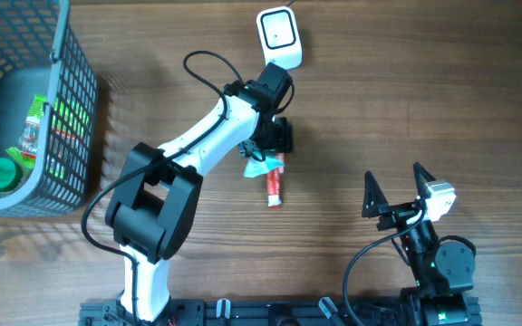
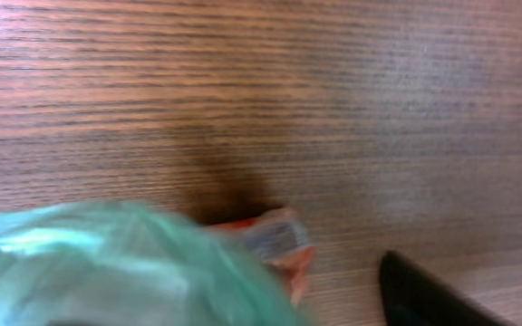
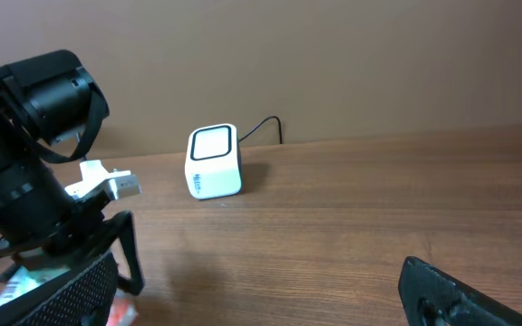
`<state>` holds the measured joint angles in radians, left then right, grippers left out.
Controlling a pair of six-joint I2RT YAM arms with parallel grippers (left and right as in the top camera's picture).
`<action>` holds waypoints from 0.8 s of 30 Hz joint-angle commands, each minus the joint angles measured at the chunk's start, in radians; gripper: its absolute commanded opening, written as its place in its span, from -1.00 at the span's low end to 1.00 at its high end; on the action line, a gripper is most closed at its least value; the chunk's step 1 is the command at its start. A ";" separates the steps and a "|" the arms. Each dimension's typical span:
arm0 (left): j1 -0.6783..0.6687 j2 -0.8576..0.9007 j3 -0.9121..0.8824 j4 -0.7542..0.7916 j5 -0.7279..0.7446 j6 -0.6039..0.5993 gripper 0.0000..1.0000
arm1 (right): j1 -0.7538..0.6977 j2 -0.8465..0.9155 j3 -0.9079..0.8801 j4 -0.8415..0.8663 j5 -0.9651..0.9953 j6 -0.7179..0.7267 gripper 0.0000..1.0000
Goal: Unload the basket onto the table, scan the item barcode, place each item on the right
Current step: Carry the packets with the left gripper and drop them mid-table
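beneath the left claw (image 1: 277,145), spread wide, the packet (image 1: 275,186) lies short of the scanner (image 1: 279,36) ahead; right claw (image 1: 395,188) gapes idle; a grasp and lift seem next.

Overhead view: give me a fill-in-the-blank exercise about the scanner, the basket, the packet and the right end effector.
The scanner is ___ in colour.
The wire basket stands on the robot's ___ side.
The right end effector has its jaws ___.
The red and teal packet lies ___ the basket.
Missing words: white; left; open; outside.
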<state>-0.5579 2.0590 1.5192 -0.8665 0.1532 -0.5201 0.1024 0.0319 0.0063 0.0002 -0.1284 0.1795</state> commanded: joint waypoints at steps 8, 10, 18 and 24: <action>0.006 -0.084 0.047 -0.070 -0.047 -0.005 1.00 | 0.002 -0.005 -0.001 0.006 0.017 0.006 0.99; 0.006 -0.123 0.047 -0.089 -0.137 -0.005 1.00 | 0.002 -0.004 -0.001 0.006 0.017 0.006 0.99; 0.007 -0.188 0.062 -0.184 -0.304 0.046 1.00 | 0.002 -0.003 -0.001 0.006 0.017 0.006 0.99; 0.182 -0.322 0.418 -0.334 -0.504 0.072 1.00 | 0.002 -0.003 -0.001 0.006 0.017 0.006 1.00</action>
<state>-0.4911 1.8656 1.7641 -1.1904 -0.1974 -0.4713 0.1024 0.0319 0.0063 0.0002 -0.1284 0.1795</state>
